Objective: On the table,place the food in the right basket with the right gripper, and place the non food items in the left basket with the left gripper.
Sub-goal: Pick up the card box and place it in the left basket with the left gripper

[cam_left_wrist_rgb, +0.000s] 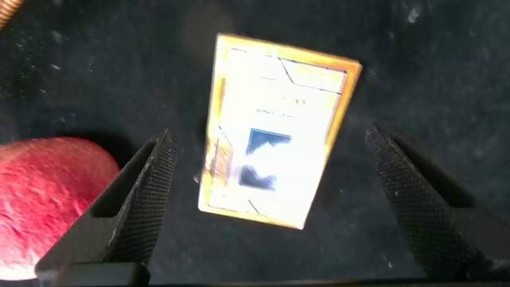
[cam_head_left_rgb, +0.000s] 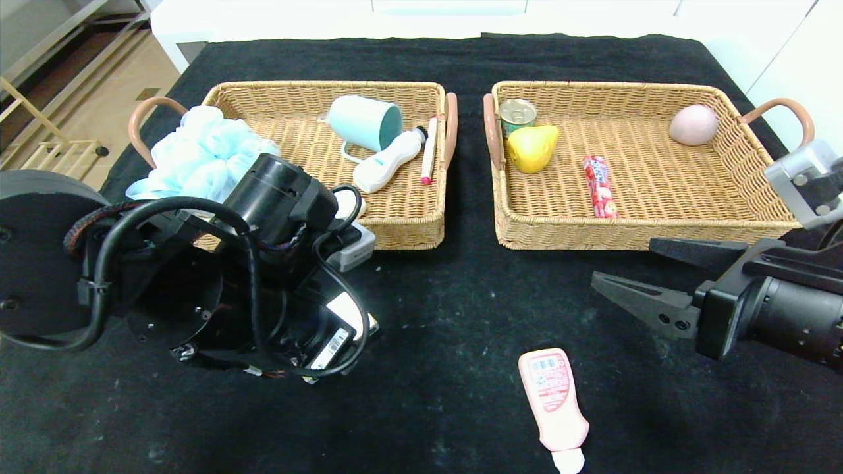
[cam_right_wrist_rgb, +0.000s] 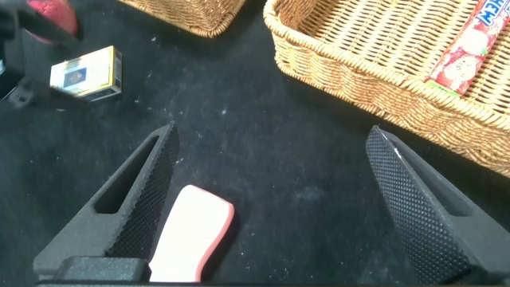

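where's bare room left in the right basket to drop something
The right wicker basket is bare through its middle, between the red candy stick and the pink egg-shaped ball, and along its front right. The far left corner is crowded: green tin can touching the yellow pear.

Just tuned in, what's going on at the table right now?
Sorting is well along. The left gripper hangs open over a small yellow box on the table, beside a red item. The right gripper is open near the pink bottle. The left basket and right basket already hold several items.
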`<control>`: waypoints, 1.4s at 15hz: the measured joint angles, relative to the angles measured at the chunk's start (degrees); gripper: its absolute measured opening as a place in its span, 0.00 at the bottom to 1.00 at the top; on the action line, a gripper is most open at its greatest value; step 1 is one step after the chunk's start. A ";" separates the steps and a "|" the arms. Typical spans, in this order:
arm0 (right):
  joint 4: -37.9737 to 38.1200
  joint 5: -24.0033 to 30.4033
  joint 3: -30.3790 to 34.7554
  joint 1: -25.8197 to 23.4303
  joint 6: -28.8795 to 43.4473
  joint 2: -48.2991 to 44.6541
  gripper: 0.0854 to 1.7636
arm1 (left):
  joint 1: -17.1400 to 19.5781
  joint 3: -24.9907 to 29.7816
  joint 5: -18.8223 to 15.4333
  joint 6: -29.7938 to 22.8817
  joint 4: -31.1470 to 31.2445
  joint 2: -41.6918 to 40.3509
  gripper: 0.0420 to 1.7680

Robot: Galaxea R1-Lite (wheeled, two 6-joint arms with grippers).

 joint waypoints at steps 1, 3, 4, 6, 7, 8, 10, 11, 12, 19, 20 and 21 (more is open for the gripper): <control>0.02 -0.02 0.07 0.01 -0.02 0.00 0.97 | 0.22 0.02 -0.01 0.04 -0.15 0.20 0.97; 0.02 0.00 0.07 0.06 0.00 0.00 0.97 | 0.43 0.18 -0.01 0.01 -0.52 0.56 0.97; 0.02 0.00 0.07 0.11 0.00 0.00 0.97 | 0.49 0.18 -0.01 0.00 -0.67 0.83 0.97; -0.02 0.02 0.09 0.11 0.00 0.00 0.97 | 0.63 0.18 -0.01 -0.10 -0.78 1.29 0.97; 0.02 0.02 0.09 0.11 0.00 0.00 0.97 | 0.63 0.18 -0.01 -0.18 -0.77 1.49 0.97; 0.02 0.00 0.09 0.12 0.00 0.00 0.97 | 0.66 0.22 -0.01 -0.27 -0.77 1.66 0.97; 0.02 0.02 0.18 0.26 0.00 0.00 0.97 | 0.68 0.30 -0.01 -0.32 -0.78 1.94 0.97; -0.02 0.02 0.22 0.34 -0.02 0.00 0.97 | 0.77 0.28 -0.01 -0.32 -0.78 2.01 0.97; -0.02 0.02 0.22 0.37 -0.02 0.01 0.97 | 0.79 0.28 -0.01 -0.32 -0.77 2.05 0.97; -0.06 0.00 0.38 0.45 0.00 0.12 0.97 | 0.88 1.27 -0.12 -0.54 -0.80 2.16 0.73; -0.06 0.02 0.38 0.45 0.00 0.22 0.97 | 0.93 1.32 -0.12 -0.54 -0.80 2.16 0.65; -0.09 0.00 0.38 0.45 -0.02 0.33 0.97 | 0.93 1.34 -0.06 -0.55 -0.78 2.16 0.61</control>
